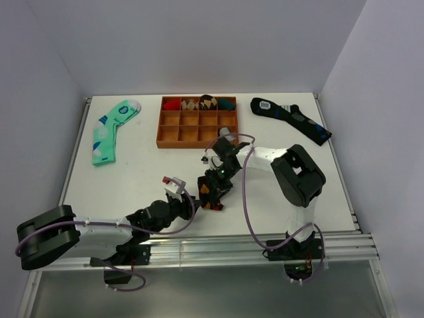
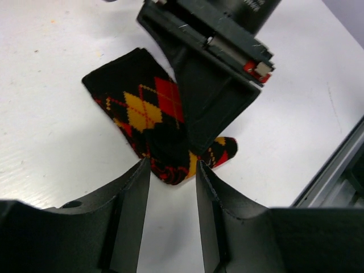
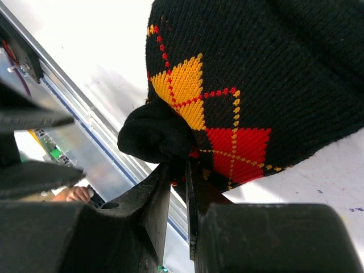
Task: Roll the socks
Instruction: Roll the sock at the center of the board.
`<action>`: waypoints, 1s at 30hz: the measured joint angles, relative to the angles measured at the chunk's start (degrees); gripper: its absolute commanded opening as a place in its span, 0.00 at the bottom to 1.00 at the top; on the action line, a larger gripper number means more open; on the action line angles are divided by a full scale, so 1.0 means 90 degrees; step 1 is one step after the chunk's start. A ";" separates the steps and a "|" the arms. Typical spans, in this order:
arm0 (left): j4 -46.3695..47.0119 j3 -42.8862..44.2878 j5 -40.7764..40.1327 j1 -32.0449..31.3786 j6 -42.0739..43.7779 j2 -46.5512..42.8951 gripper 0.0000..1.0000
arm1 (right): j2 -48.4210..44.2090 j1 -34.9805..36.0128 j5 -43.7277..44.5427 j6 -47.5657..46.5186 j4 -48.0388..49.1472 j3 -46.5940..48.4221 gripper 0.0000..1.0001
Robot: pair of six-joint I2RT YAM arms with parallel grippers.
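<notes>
Tabletop [image 1: 142,175] — sock [image 2: 149,109] in right tool [image 3: 178,172]

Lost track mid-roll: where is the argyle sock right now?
Top view: the argyle sock lies front-centre on the table, nearer than the wooden tray, pinched by the right gripper, left gripper alongside.

No legible text anywhere

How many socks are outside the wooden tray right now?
3: a green sock far left, a navy sock far right, and the argyle sock at front centre, pinched in the right jaws. The arms could hide more.
</notes>
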 measured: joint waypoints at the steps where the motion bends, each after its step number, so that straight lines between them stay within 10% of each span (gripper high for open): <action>1: 0.0015 0.0019 0.0007 -0.0029 0.0046 0.0000 0.44 | 0.0010 0.0000 0.0000 -0.0005 -0.0017 0.0012 0.22; 30: 0.0228 0.0668 0.1039 -0.0012 0.0508 0.1258 0.61 | 0.0017 -0.0015 0.0092 -0.0075 -0.0202 0.0078 0.21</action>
